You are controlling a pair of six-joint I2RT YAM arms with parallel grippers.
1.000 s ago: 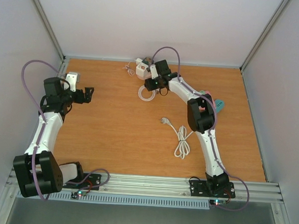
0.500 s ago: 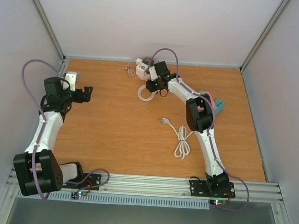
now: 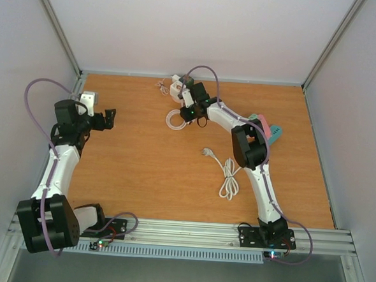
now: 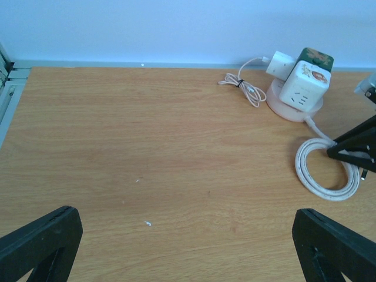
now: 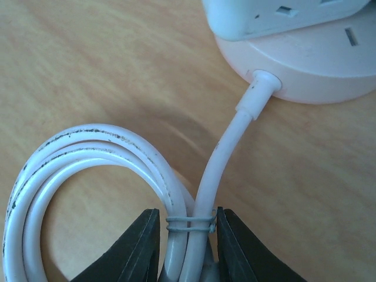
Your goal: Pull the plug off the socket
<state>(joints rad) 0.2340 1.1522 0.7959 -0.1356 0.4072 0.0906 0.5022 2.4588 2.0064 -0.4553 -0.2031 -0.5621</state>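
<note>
A wood-grain worktop fills the frame, boxed in by pale walls, with a metal rail along the bottom edge. At upper centre, against the back wall, stands the cube socket, the white plug seated in its upper-left face. A loose cable lies at centre. The right end effector is clenched on the socket's coiled cord at its tie. The left end effector, at middle left, hangs released, grasping nothing. Since a second ago the right end effector has closed in and lowered, shifting the coil left; the left has hardly moved.
</note>
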